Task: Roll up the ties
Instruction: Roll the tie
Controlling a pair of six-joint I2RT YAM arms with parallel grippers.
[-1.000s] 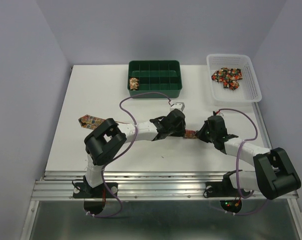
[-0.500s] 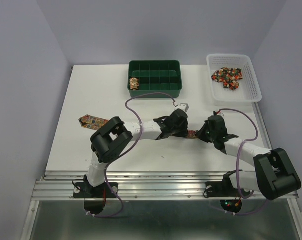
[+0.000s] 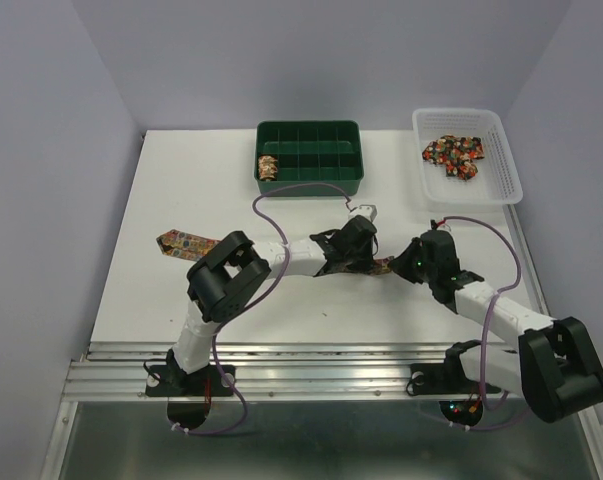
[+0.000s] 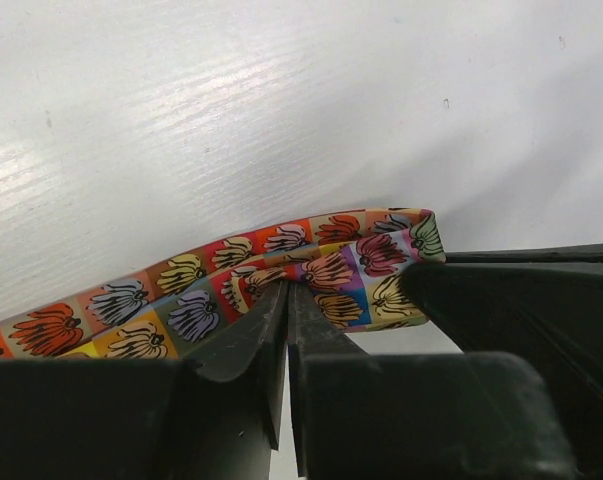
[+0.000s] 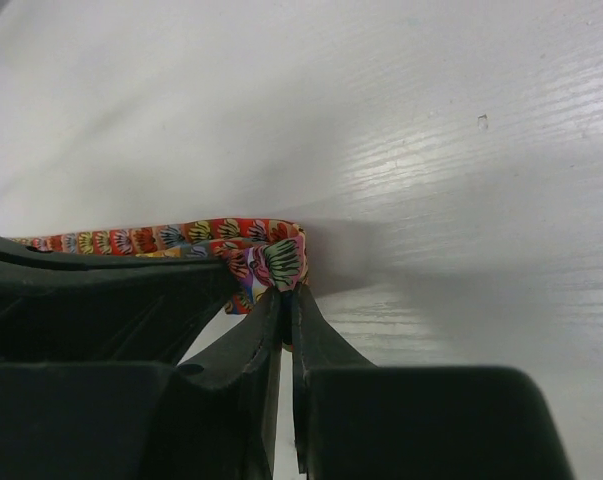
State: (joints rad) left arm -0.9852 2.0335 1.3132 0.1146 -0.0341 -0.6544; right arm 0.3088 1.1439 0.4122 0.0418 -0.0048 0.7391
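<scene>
Red-and-gold fabric of the tie (image 4: 181,275) lies flat along the tabletop (image 3: 181,190), its folded end nipped by both arms: left pincer (image 4: 288,292) and right pincer (image 5: 285,295) each narrow, clamped on it. Best to hold the fold tight, edges aligned, so the roll starts square

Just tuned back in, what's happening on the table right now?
Both arms meet mid-table on one tie. The left tool and right tool are each shut on its folded end; the rest lies flat toward the left. One rolled tie sits in the tray; loose ties wait in the basket.
</scene>
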